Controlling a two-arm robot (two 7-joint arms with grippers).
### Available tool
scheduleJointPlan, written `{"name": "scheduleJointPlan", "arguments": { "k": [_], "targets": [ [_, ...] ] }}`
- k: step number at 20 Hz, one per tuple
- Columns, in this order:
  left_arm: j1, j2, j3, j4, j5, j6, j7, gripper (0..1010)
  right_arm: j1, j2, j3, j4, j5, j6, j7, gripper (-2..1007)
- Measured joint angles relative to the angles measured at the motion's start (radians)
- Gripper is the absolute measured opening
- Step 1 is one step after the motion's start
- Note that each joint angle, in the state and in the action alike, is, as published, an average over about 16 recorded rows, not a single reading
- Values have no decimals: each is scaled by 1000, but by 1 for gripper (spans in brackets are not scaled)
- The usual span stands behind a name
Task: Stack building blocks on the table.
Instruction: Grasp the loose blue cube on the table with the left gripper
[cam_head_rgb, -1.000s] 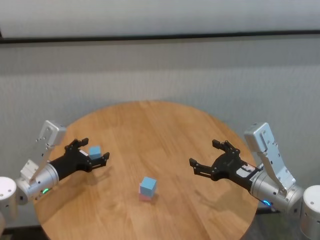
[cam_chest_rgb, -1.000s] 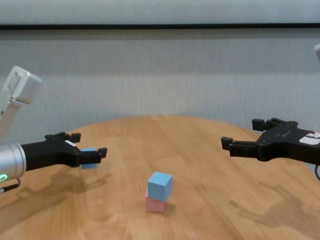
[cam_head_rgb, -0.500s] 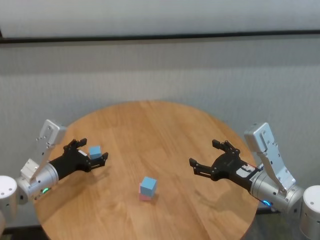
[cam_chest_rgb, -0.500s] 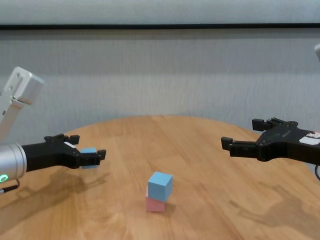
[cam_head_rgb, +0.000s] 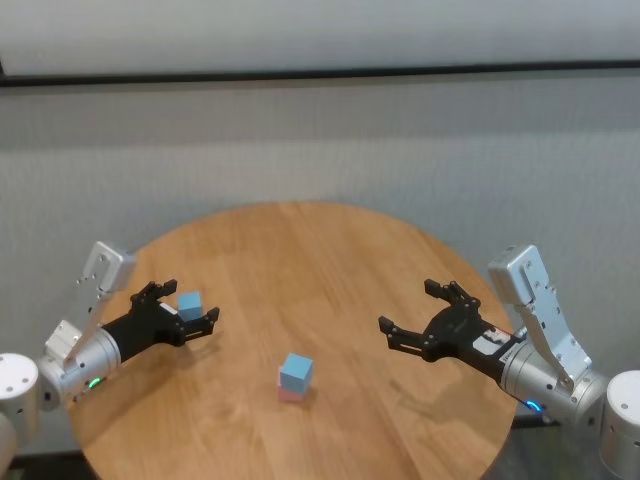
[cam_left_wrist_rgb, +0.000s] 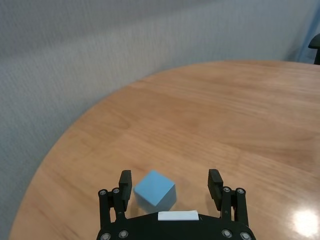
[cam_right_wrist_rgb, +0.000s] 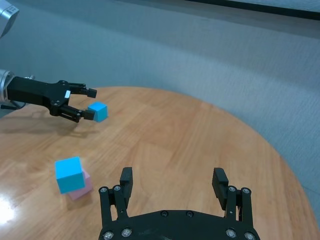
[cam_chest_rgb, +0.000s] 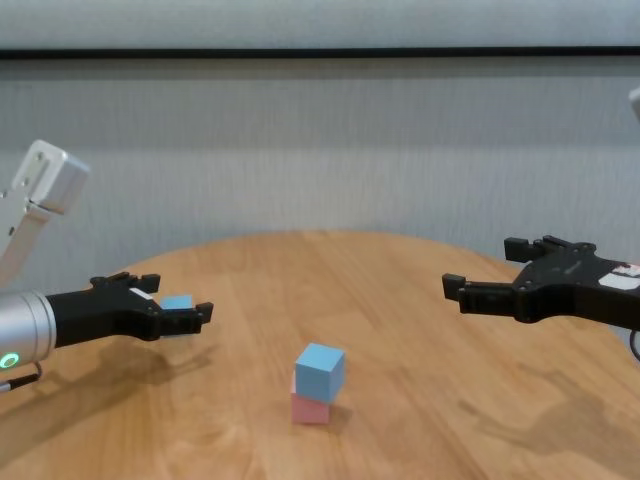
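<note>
Round, light brown wood-grain table (cam_head_rgb: 330, 260) lies before me. At its left side my left gripper (cam_head_rgb: 182, 318) hangs with fingers spread wide around a small matte light blue cube (cam_head_rgb: 189, 303), which sits between them, one corner turned toward my palm, touching neither. Near the middle, another light blue cube (cam_head_rgb: 296, 371) rests on a pale pink cube (cam_head_rgb: 289, 394). My right gripper (cam_head_rgb: 415, 322) hovers at the right, fingers apart, well clear.

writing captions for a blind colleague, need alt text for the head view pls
On a round wooden table, a light blue block sits stacked on a pink block near the front. The left gripper is open around a second blue block at the table's left; the right gripper hovers open at the right.
</note>
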Motion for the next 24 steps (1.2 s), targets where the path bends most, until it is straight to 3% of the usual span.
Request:
{"name": "scheduleJointPlan", "arguments": {
  "k": [7,13,24],
  "targets": [
    [-70,-22,-5,145,10,-68,-7,999,0,0,0,0,0,0,0,1001],
    [-103,-33,-5,211,13,-100,-11,999,0,0,0,0,0,0,0,1001],
    [-75,-24,-5,156,10,-74,-7,999,0,0,0,0,0,0,0,1001]
  ]
}}
